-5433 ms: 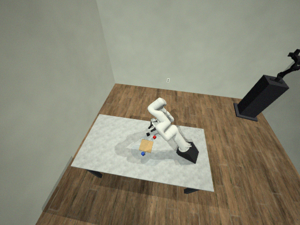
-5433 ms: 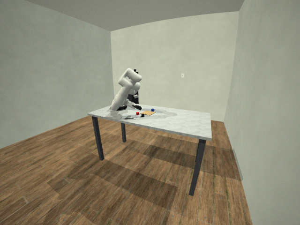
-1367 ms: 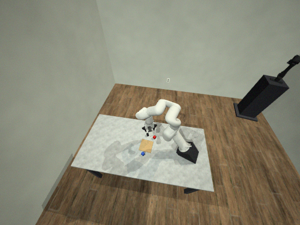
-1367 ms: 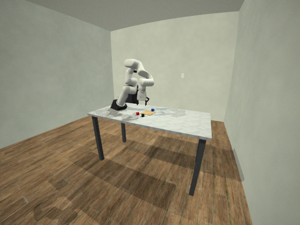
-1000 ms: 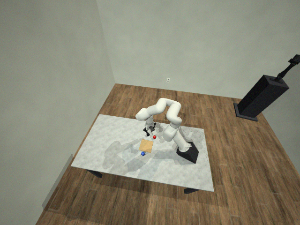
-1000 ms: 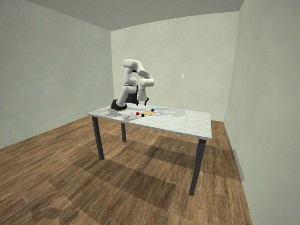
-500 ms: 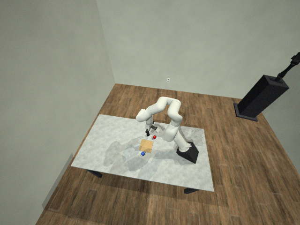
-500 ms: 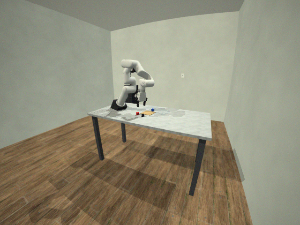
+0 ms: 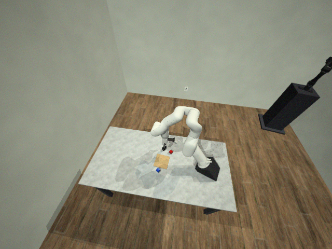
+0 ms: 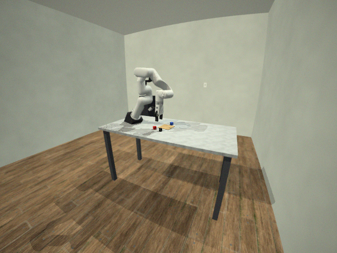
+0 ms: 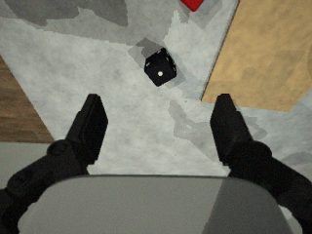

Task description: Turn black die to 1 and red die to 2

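Note:
The black die (image 10: 160,129) (image 11: 160,68) lies on the table off the mat. In the wrist view its largest visible face shows one pip; I cannot tell surely whether that face is on top. The red die (image 9: 170,151) (image 10: 154,127) (image 11: 192,4) lies beside the mat, mostly cut off in the wrist view; its pips are too small to read. The tan mat (image 9: 161,161) (image 10: 166,126) (image 11: 263,54) lies flat. My gripper (image 9: 167,143) (image 10: 158,118) (image 11: 158,107) is open and empty above the table, with the black die beyond the fingertips in the wrist view.
The blue die (image 9: 158,169) (image 10: 171,123) lies by the mat's edge opposite the black and red dice; its pips are unreadable. The table (image 9: 115,155) (image 10: 206,138) has an edge close to the gripper, at the left of the wrist view. The arm's black base (image 9: 214,171) stands at one end.

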Controlling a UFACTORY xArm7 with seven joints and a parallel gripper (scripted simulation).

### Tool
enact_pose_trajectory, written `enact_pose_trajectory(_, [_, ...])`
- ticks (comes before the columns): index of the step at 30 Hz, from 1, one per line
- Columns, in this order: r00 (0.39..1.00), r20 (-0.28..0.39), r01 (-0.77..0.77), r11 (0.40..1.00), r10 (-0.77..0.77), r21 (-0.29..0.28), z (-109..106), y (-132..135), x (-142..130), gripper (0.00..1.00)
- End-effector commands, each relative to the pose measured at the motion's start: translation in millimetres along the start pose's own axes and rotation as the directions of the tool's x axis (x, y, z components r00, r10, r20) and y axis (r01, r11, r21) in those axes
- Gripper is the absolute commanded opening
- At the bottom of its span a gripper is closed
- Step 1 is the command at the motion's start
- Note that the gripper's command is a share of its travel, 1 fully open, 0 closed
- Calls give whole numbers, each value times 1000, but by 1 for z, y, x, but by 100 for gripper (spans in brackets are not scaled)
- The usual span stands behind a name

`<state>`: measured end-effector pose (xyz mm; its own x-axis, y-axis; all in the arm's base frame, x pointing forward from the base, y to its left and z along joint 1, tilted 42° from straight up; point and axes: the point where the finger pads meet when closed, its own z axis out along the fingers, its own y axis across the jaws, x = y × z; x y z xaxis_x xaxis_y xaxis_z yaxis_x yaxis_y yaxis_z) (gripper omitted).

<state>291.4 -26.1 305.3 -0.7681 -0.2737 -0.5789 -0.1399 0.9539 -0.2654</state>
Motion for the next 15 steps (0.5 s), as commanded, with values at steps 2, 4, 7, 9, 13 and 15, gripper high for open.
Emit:
enact_pose_trajectory(2, [979,17,203,979,-203,-6,3,-1,-5,100])
enact_pose_trajectory(4, [971,20,239,971,-239,-5,4,-1,-6,100])
enact_pose_trajectory(7, [950,25,312,950,-312,-2,5,-1,-8,100])
enact_pose_trajectory(9, [926,30,376,927,-376,2,7,-1,-9,100])
enact_pose_trajectory(13, [880,38,473,881,-473,8,9,-1,-12,100])
enact_pose_trajectory(15, [843,42,536,844,-536,13,10,-1,-15,100])
